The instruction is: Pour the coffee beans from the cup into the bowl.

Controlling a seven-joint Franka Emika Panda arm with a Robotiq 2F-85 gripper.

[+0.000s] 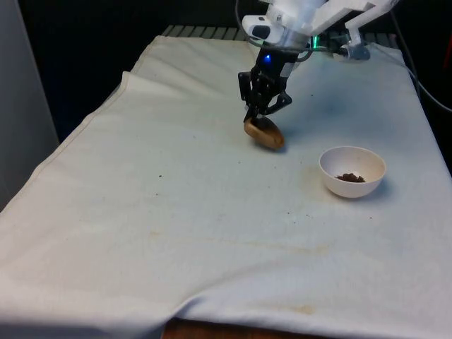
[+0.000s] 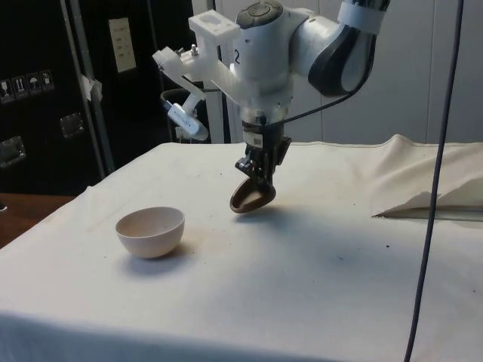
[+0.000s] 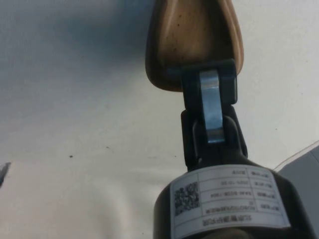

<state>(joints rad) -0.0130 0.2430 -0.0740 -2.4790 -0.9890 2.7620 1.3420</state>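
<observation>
A brown wooden cup (image 1: 265, 134) sits just above the middle of the front view, tipped well over on its side and resting on or just above the white cloth (image 1: 176, 233); I cannot tell which. My gripper (image 1: 263, 113) is clenched on the cup's rim, one finger inside and one outside, as the wrist view shows. The white bowl (image 1: 352, 171) stands right of centre in the front view, well apart from the cup, with coffee beans (image 1: 350, 178) already lying in its bottom. I judge the pour done and the step in hand to be setting the cup down. To do that well, I would turn the wrist back until the cup stands upright, lower it until its base rests flat, and only then let go. Open cloth lies on every side of the cup. The table's edges are far off, so only the bowl needs avoiding.
</observation>
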